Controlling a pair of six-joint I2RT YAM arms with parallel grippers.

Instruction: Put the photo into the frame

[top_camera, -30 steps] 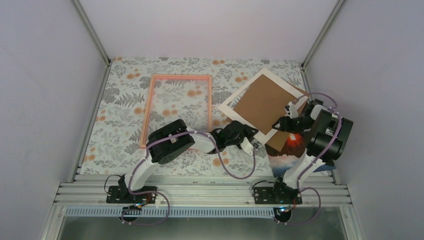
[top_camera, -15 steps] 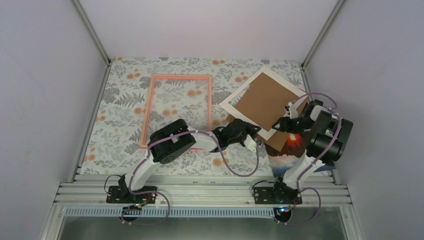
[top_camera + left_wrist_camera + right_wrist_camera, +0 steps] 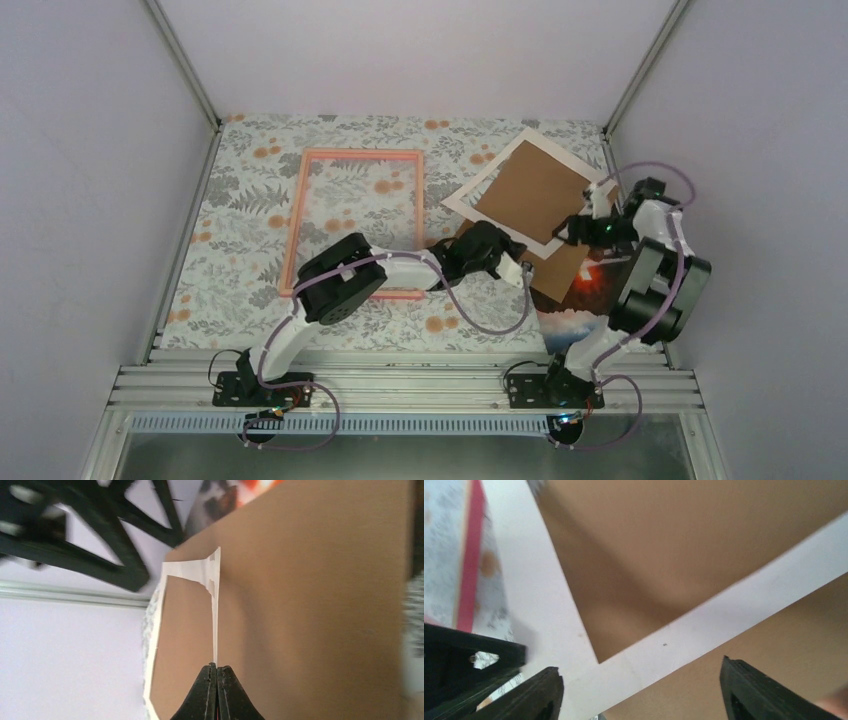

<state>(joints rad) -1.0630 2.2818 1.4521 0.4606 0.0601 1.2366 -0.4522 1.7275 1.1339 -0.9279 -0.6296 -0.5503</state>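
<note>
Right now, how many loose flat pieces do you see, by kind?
Pink frame: 1
White mat: 1
Brown backing board: 1
Photo: 1
Total: 4

Top camera looks down over the table; both wrist cameras sit close against white mat and brown board.

On the table's left, the frame; to its right, the border mat atop the backing board, the photo underneath.
</note>
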